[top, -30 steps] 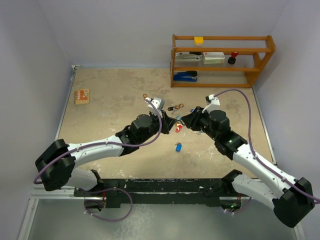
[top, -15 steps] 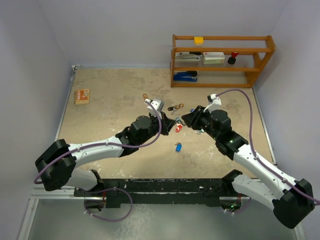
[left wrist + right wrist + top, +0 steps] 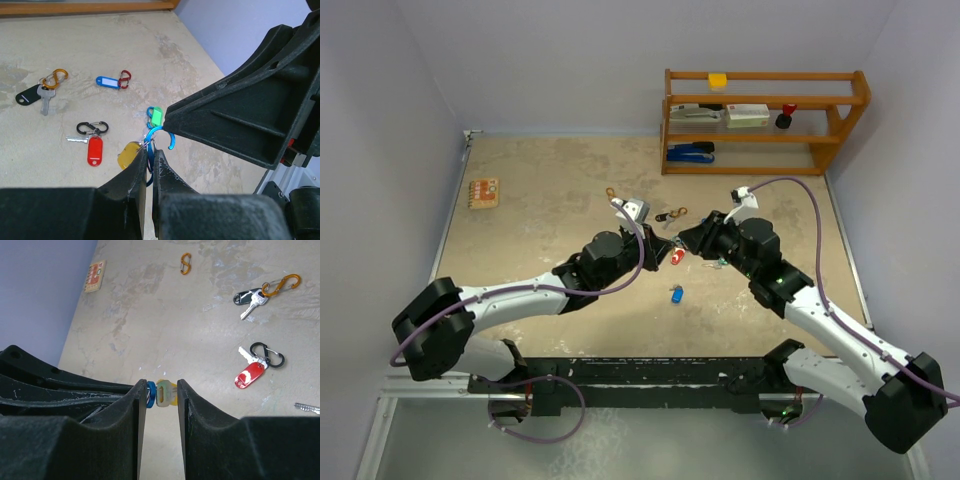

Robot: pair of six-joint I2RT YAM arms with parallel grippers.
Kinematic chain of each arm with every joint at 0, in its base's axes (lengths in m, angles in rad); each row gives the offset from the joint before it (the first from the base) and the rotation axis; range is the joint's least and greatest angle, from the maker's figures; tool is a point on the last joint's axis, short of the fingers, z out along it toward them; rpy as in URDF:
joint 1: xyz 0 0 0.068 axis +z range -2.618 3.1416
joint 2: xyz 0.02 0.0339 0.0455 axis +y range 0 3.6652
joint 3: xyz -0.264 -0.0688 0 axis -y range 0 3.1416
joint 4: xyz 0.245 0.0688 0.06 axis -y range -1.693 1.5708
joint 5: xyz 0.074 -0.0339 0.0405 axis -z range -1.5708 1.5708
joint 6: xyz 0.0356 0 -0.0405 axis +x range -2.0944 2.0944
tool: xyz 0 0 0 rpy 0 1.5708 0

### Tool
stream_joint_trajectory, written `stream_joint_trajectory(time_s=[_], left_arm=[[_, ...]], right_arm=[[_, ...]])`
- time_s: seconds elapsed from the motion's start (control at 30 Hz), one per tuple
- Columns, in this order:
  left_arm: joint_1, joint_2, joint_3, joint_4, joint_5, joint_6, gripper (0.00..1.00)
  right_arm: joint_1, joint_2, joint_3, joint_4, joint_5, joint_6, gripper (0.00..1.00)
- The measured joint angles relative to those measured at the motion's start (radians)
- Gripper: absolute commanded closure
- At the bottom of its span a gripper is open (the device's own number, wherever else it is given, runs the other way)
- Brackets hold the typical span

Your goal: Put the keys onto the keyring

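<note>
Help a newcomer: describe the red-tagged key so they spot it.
On the tan table, among the loose key sets, it lies flat. Its red tag and silver key are clipped to a black carabiner; neighbours use an orange clip or a red clip.

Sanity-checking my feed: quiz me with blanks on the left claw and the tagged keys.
1. The left claw is shut on a blue clip carrying a ___ tag.
2. The red tag hangs on a ___ clip.
3. The black tag hangs on an ___ clip.
Missing: yellow; black; orange.
</note>
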Motion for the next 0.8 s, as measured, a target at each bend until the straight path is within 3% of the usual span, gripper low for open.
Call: stream_joint_trajectory(time_s=[0.8], left_arm=[[0.000,0.020,0.000,0.020,0.017,-0.002,1.00]], right_arm=[[0.000,0.016,-0.003,0.015,-0.024,0.004,0.78]])
